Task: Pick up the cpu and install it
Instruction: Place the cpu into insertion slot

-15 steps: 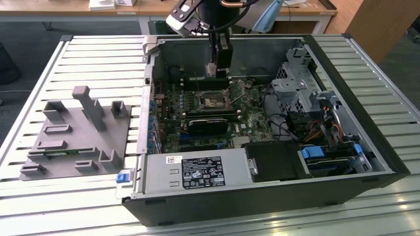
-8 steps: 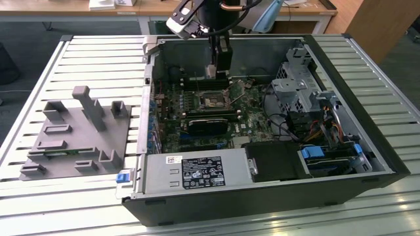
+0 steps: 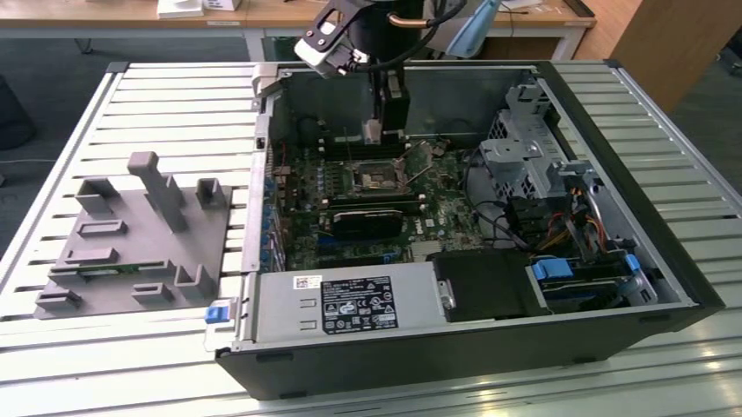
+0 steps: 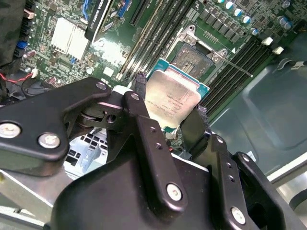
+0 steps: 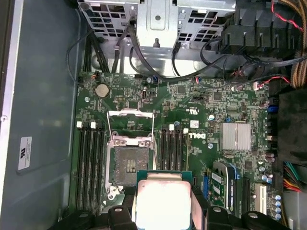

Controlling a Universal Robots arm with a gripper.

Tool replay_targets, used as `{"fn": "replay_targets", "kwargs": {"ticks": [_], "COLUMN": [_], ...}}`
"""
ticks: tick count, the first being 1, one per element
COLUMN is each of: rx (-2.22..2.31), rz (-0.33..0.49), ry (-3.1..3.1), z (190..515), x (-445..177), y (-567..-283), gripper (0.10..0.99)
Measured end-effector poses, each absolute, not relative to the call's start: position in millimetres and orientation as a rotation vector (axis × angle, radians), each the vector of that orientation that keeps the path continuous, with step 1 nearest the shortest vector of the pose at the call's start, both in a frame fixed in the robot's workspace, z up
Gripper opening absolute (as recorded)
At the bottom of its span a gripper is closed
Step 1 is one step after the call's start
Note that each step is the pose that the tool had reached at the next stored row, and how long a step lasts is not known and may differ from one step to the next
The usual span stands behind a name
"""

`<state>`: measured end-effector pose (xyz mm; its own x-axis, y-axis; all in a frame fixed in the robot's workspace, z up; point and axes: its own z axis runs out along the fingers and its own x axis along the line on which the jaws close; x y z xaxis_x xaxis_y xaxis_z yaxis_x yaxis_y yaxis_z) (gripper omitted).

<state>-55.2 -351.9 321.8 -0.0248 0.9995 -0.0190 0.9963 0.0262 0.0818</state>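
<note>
Inside the open computer case, the hand grips two opposite edges of the cpu. It holds the chip flat, metal top up, just beside the open socket. The socket's frame is raised, apparently to receive the chip. The print on the chip's lid and on the power supply label cannot be read.

Silver cpu (teal rim), green motherboard

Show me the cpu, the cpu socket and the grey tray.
cpu [image 4: 172, 98], second wrist view, on its silver metal top.
cpu socket [image 5: 128, 165], first wrist view, on its dark centre.
grey tray [image 3: 145, 248], exterior view, on a bare flat patch.
</note>
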Motion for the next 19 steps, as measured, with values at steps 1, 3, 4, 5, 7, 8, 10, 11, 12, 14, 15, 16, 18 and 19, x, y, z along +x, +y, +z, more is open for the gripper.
{"fn": "replay_targets", "kwargs": {"ticks": [1,3,4,5,7,8,10,11,12,14,15,16,18,19], "rx": [2.143,2.143,2.143,2.144,2.145,2.145,2.145,2.145,2.145,2.145,2.145,2.145,2.140,2.135], "rz": [0.070,0.070,0.070,0.069,0.069,0.069,0.069,0.069,0.068,0.068,0.068,0.068,0.069,0.069], "ry": [2.198,2.198,2.198,2.197,2.197,2.197,2.197,2.197,2.197,2.197,2.197,2.197,2.203,2.207], "z": [320,316,314,313,309,307,303,302,300,296,294,293,289,287], "x": [-55,-55,-55,-55,-55,-55,-55,-55,-54,-54,-54,-54,-54,-54], "y": [-352,-352,-352,-351,-349,-347,-342,-339,-337,-331,-329,-328,-327,-326], "gripper": [0.537,0.537,0.537,0.537,0.537,0.537,0.537,0.537,0.537,0.537,0.537,0.537,0.537,0.537]}}
